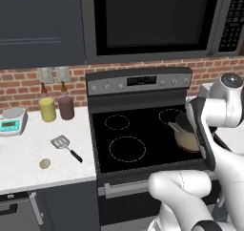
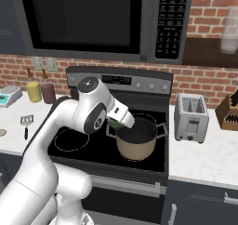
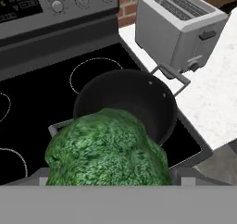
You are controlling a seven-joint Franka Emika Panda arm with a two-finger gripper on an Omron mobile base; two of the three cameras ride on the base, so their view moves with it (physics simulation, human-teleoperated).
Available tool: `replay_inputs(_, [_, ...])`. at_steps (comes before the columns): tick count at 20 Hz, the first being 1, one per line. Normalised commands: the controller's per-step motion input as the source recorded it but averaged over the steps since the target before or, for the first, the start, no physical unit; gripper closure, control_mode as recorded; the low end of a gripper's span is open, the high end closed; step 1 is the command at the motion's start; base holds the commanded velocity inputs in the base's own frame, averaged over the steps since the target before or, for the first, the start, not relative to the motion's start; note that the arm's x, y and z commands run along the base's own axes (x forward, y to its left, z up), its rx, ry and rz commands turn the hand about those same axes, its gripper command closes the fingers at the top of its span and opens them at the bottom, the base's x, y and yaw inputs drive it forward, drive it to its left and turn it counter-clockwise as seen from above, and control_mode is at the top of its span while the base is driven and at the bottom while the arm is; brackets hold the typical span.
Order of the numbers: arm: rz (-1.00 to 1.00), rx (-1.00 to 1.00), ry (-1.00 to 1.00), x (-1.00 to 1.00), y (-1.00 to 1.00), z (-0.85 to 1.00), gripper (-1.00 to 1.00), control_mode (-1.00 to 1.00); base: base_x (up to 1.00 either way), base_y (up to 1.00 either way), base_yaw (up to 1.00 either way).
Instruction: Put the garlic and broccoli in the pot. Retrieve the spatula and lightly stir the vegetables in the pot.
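Item: dark-green, knobbly broccoli floret point(image 3: 107, 146), held between the widely spread jaws of the white arm's two-finger gripper point(image 2: 122, 122), poised over the 9 o'clock rim of the round tan pot point(image 2: 137, 144) with dark interior and grey side handles, set on the glossy black glass cooktop point(image 1: 143, 139). Small pale beige garlic bulb point(image 1: 45, 163) is lain on the speckled white counter point(image 1: 28, 153), at 7 o'clock from the silver slotted spatula point(image 1: 65, 145) with thin black handle. Boxy silver toaster point(image 2: 191, 116) is stood at 3 o'clock of the pot.

My arm reaches forward over the stove's right front, elbow high; my hand point(image 2: 122, 122) tilts down, fingers spread wide around the broccoli point(image 3: 107, 149).
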Motion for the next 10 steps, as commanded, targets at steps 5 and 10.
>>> replay_inputs(5, [0.00,0.01,0.03,0.16,0.00,-0.31,1.00,-1.00,0.00,0.00,0.00])
replay_inputs(10, [0.00,0.15,0.02,0.34,-0.13,-0.26,1.00,-1.00,0.00,0.00,0.00])
